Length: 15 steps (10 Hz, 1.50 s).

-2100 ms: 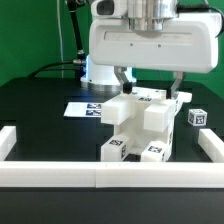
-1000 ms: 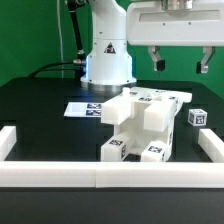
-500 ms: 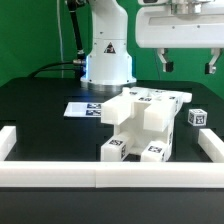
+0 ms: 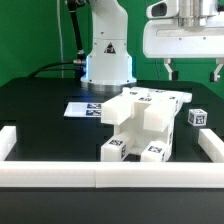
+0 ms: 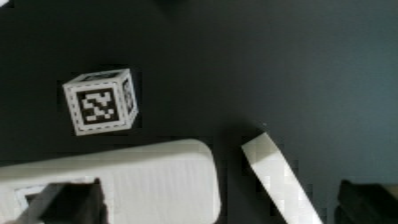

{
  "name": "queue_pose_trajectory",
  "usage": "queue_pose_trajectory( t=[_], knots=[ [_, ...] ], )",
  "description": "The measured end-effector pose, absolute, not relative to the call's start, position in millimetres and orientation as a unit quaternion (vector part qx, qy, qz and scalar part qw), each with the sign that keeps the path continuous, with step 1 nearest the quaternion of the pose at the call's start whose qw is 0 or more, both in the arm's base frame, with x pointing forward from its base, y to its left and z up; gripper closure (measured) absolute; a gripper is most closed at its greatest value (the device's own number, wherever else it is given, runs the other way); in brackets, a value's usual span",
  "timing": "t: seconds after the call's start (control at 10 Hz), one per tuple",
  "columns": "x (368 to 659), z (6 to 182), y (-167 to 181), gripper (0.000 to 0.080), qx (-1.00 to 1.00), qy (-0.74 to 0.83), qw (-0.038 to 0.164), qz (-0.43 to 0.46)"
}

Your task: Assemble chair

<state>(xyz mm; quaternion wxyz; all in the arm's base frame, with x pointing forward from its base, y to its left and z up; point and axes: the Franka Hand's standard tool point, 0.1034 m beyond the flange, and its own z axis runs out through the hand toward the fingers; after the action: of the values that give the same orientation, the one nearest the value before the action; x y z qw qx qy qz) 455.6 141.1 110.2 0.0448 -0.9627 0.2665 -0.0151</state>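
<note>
In the exterior view the gripper (image 4: 193, 70) hangs high in the upper part of the exterior view's right, jaws spread wide and holding nothing. The chair (image 4: 140, 122) sits mid-frame on the black table (image 4: 40, 110), with the marker board (image 4: 80, 108) to its left and the border rail (image 4: 60, 172) in front. It is a cluster of chunky matte white blocks, with black-and-white tags on the top slab and the two low front ends, and it looks only partly built. A small tagged cube (image 4: 198, 117) lies apart from it toward the exterior view's right, roughly beneath the gripper. Fetching that cube seems the step in hand: descend straight, fingers square to its faces, clear of the chair. In the wrist view the cube (image 5: 103, 100) shows one tag plainly. A rounded white block (image 5: 134, 180) and a thin white strip (image 5: 276, 175), which I cannot identify, lie nearer the dark fingertips (image 5: 54, 205).
</note>
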Motion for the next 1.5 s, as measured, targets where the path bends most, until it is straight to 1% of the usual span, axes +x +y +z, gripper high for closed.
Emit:
queue_pose_trajectory(
  t=[0.1,0.2,0.3,0.4,0.5,0.7,0.8,1.0,1.3,1.5],
  knots=[
    [454.0,109.0,141.9,0.0150,-0.963,0.264,0.044,-0.016],
    [445.4,104.8,148.4,0.0150,-0.965,0.259,0.042,-0.016],
    [433.9,102.4,162.9,0.0150,-0.968,0.246,0.037,-0.012],
    [430.7,100.8,168.2,0.0150,-0.970,0.240,0.038,-0.013],
    [428.3,94.5,169.8,0.0150,-0.971,0.236,0.035,-0.017],
    [426.1,75.6,165.0,0.0150,-0.972,0.232,0.023,-0.015],
    [426.2,70.1,162.2,0.0150,-0.974,0.227,0.018,-0.013],
    [432.0,65.1,155.9,0.0150,-0.975,0.222,0.013,-0.012],
    [448.9,67.4,139.5,0.0150,-0.980,0.197,0.012,-0.016],
    [453.5,66.8,131.6,0.0150,-0.982,0.189,0.011,-0.017]
  ],
)
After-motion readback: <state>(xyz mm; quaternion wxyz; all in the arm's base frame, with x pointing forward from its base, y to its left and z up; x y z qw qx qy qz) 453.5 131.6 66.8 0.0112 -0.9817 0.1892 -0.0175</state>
